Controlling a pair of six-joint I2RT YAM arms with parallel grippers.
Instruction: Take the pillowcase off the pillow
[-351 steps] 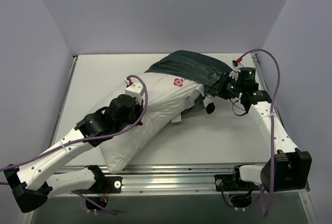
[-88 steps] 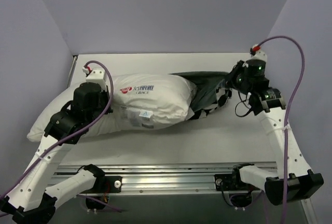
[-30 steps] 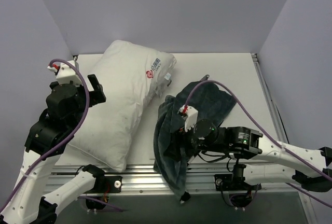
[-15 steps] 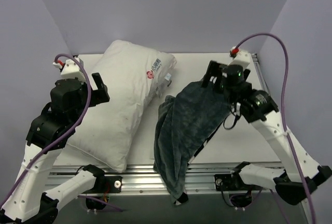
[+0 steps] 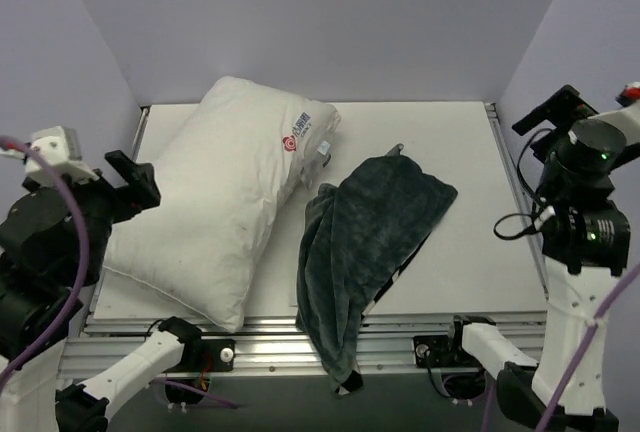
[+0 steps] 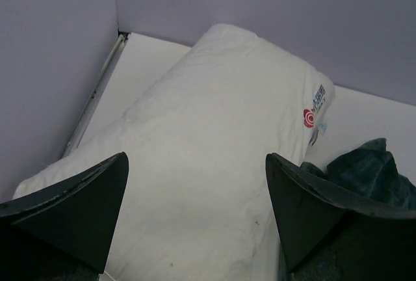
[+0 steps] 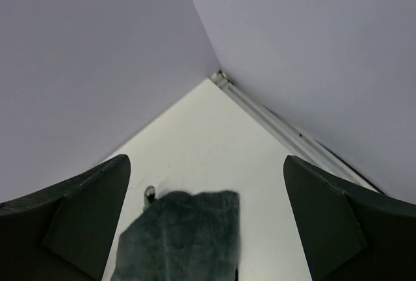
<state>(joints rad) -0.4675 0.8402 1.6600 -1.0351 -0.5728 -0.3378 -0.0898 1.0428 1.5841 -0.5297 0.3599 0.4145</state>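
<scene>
Left gripper [image 6: 195,222] and right gripper [image 7: 208,219] spread wide, holding nothing
Left one above the bare pillow [image 5: 225,207] in the left half of the overhead view; pillowcase [image 5: 370,232] crumpled at centre, just beside the pillow, lower end hanging over the front edge of the table [image 5: 440,122]

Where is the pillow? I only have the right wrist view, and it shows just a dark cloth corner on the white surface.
Observer: The pillow lies bare on the left side of the table, fully out of the pillowcase.
Operator: Is the pillowcase all on the table?
Observer: No, its near end hangs over the table's front edge.
Operator: And the left hand?
Observer: The left hand is open and holds nothing, clear of the pillow.
</scene>
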